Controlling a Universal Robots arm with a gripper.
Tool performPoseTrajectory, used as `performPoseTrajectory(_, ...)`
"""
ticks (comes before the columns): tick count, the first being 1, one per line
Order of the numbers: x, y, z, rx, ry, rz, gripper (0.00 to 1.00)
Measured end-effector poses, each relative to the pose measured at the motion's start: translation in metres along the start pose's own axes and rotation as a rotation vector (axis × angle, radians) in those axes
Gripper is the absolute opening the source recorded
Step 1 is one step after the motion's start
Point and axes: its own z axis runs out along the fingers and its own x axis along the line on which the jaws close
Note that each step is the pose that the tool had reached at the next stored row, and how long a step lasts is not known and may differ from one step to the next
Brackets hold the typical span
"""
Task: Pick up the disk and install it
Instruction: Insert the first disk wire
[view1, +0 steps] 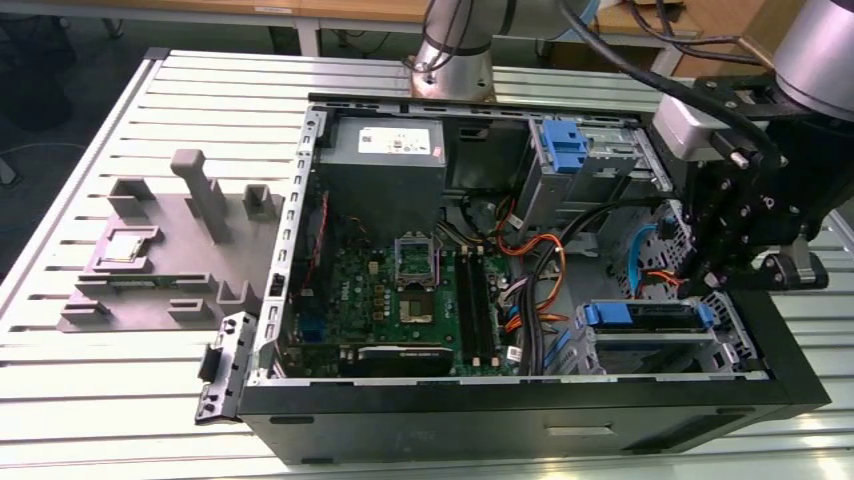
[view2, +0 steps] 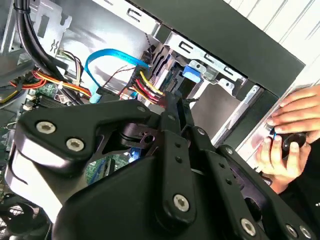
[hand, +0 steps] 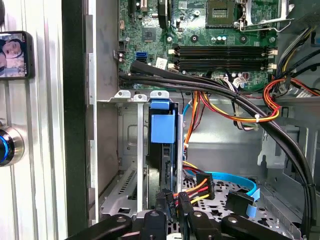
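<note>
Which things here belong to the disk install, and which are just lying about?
Job: disk in blue carrier, in the drive cage; gripper near it.
Lying about: grey fixture; grey box with white sticker; a person's hand beside the case.

Bright even light; glare on table slats (view1: 120, 400); computer case (view1: 534, 425) interior shadowed.

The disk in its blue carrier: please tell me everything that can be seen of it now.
The disk sits on edge in the metal drive cage at a corner of the computer case, on the exterior view's right. A bright blue plastic carrier frames its dark body. In the first wrist view its blue tab shows between silver cage rails. The claw hangs close to it, seemingly apart.
</note>
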Motion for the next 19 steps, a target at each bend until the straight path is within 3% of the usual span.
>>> performPoseTrajectory(16, -0.0002, 0.0002, 0.0028, 0.0, 0.0018, 0.0, 0.24)
performPoseTrajectory(18, -0.0002, 0.0002, 0.0029, 0.0, 0.0018, 0.0, 0.23)
performPoseTrajectory(19, -0.0002, 0.0002, 0.0029, 0.0, 0.0018, 0.0, 0.16)
